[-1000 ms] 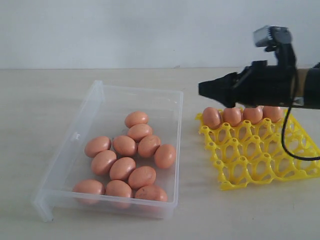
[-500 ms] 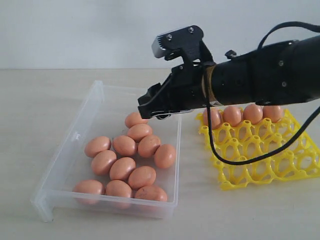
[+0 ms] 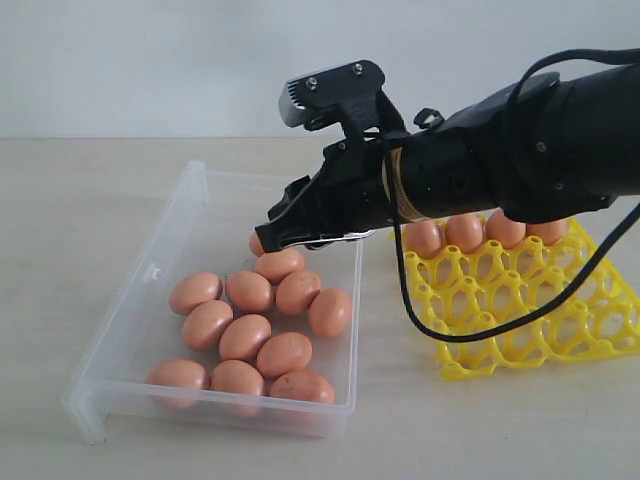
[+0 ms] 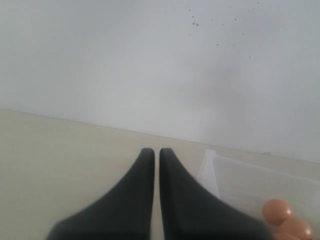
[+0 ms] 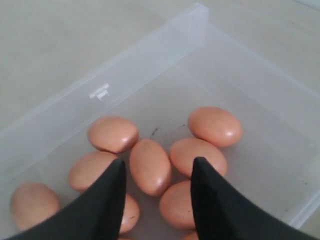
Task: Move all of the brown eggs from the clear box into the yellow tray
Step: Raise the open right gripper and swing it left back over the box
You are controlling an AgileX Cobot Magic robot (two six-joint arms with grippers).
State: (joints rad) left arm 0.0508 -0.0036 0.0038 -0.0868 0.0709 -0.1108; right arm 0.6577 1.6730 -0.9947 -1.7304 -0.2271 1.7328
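In the exterior view, most of the brown eggs point(image 3: 249, 291) lie clustered on the floor of the clear box point(image 3: 150, 272), which sits on the table point(image 3: 60, 220). Four more fill the back row of the yellow tray point(image 3: 520, 330) just beside the box. The right claw point(image 3: 272, 238) reaches across over the far part of the box and partly hides the rearmost egg there.

In the left wrist view, the left claw point(image 4: 153, 150) is clenched, its fingers closed together above the table. A corner of the box and a few eggs show at the edge.

In the right wrist view, the right claw point(image 5: 159, 161) is released, its fingers apart above the box. One egg point(image 5: 150, 172) lies under the gap, and neither finger touches it.
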